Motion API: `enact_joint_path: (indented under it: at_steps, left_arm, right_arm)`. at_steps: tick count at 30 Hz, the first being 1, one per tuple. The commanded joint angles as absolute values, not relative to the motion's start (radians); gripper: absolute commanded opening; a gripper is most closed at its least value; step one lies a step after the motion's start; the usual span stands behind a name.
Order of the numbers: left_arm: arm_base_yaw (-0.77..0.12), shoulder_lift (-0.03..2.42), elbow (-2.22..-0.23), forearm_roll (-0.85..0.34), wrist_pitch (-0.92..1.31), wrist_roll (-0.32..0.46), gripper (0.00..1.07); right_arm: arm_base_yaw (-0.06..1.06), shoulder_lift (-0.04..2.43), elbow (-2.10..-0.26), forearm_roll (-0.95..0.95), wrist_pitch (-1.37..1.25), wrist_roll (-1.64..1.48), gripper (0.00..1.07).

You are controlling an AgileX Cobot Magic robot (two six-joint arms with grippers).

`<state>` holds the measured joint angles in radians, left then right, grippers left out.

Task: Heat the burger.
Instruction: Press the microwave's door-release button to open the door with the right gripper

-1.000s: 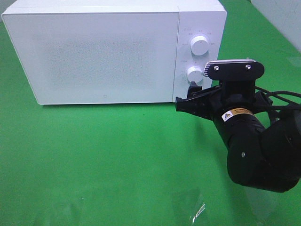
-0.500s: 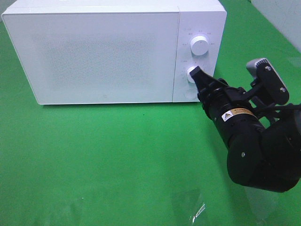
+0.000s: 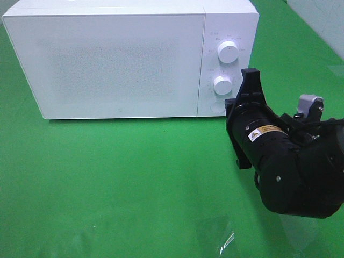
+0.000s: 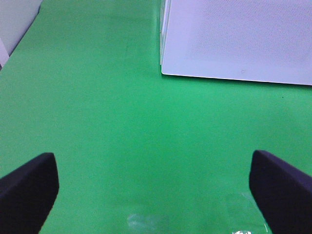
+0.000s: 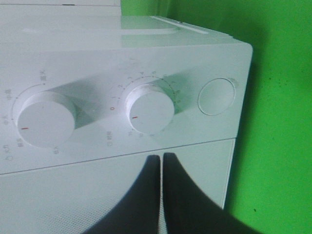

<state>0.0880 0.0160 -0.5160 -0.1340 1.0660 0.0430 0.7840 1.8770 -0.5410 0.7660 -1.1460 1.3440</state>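
A green table fills almost every view. Its cover is smooth and slightly glossy, and near the front edge a small crinkled shiny patch catches the light. At the far right corner of the high view a pale wall rises behind the table.

A white microwave stands at the back of the table and takes up most of its width. Its door is shut, and the speckled front panel lets nothing inside be seen. The burger shows in none of the views, so I cannot tell whether it lies behind that door.

The black right arm comes in from the right front of the table, with a yellow warning label on its barrel. It reaches toward the microwave's control strip.

On that strip sit an upper knob, a lower knob and, under them, a round button.

The right gripper has its fingers pressed flat together with nothing between them. They point at the strip just beside the lower knob without gripping it. Whether the tips touch the panel I cannot tell.

The left gripper hangs over bare green table in front of the microwave's near corner. Its fingers are spread wide and hold nothing.
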Motion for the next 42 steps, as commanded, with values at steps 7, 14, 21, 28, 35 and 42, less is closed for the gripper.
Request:
enact_joint_path:
  at_steps: [7,14,21,28,35,42]
  left_arm:
    - [0.085,0.013,-0.516,-0.131,1.071,0.039,0.98]
    - [0.085,0.013,-0.516,-0.131,1.071,0.039,0.98]
    - [0.085,0.013,-0.516,-0.131,1.071,0.039,0.98]
    - [0.085,0.013,-0.516,-0.131,1.071,0.039,0.98]
    - [0.085,0.013,-0.516,-0.131,1.071,0.039,0.98]
    - [0.085,0.013,-0.516,-0.131,1.071,0.039,0.98]
  right_arm:
    - [0.719,1.875,-0.549,0.688,-1.086,1.367,0.00]
    - [0.698,1.888,-0.553,0.665,-1.069,1.392,0.00]
    - [0.649,1.970,-0.618,0.593,-1.052,1.429,0.00]
    - [0.607,2.026,-0.676,0.554,-1.003,1.437,0.00]
    - [0.593,2.072,-0.709,0.532,-0.990,1.437,0.00]
    - [0.575,2.131,-0.773,0.517,-0.978,1.433,0.00]
